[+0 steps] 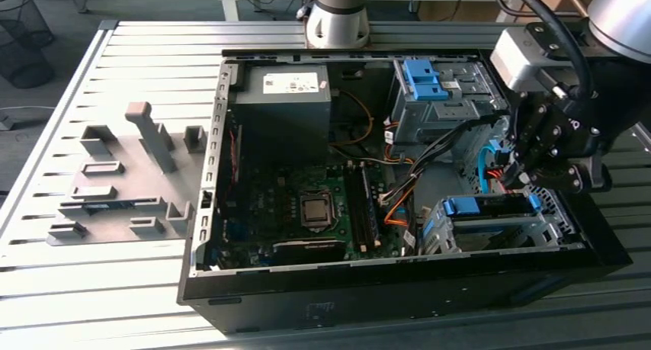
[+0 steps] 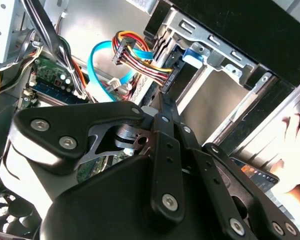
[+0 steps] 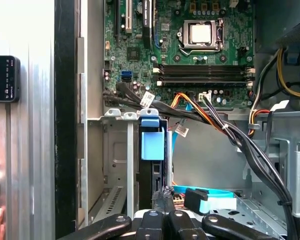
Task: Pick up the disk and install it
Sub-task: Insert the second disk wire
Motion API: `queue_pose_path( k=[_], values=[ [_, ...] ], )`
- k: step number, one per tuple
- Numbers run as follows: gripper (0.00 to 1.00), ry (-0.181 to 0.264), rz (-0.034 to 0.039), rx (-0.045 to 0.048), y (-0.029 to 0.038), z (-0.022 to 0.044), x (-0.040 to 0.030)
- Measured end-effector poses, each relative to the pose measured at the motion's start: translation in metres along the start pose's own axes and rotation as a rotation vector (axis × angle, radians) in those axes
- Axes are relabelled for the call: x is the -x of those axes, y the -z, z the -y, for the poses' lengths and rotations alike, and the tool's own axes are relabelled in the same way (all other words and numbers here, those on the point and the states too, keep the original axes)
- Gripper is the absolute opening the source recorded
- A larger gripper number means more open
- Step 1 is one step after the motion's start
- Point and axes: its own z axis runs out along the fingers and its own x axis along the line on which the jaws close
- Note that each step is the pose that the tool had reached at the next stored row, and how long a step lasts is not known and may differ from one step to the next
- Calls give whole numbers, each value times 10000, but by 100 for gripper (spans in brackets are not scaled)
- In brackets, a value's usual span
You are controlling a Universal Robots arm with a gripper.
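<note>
From my station, the exterior view starts on its left with a grey fixture tray [image 1: 122, 190] on the slatted table [image 1: 91, 289], well apart from the drive cage [image 1: 432, 232]. Next comes the open computer case [image 1: 407, 297]. Inside it the power-supply box [image 1: 285, 98] and the motherboard [image 1: 305, 205] lie on the exterior view's left of the cage. The disk [image 1: 489, 207] is seated in that cage, standing on its thin edge. Its long axis runs across the exterior view from left to right, and its blue frame end points toward the motherboard. The gripper [image 1: 514, 184] hangs just above the cage's far end, on the exterior view's right. The first wrist view shows me what the exterior view cannot: the disk [image 3: 152, 175] is a dark slab slotted between the cage walls [image 3: 115, 150]. Its blue tab sits at the motherboard end, and a bundle of cables [image 3: 210, 117] crosses just beyond it. There the gripper [image 3: 162, 197] has its fingertips drawn together at the disk's near end, with nothing clasped that I can see. In the second wrist view the gripper [image 2: 162, 102] tapers to a narrow point aimed at the cage [image 2: 225, 65], and a person's hand [image 2: 295, 145] rests outside the case wall.
</note>
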Motion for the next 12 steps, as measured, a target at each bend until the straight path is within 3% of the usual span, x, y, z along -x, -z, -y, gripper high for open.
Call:
queue_pose_path(
  k=[5,10,12],
  values=[
    [11,0,-4,-5,15,-41,-1],
    [11,0,-1,-6,160,-48,-3],
    [11,0,0,-5,180,-48,-3]
  ],
)
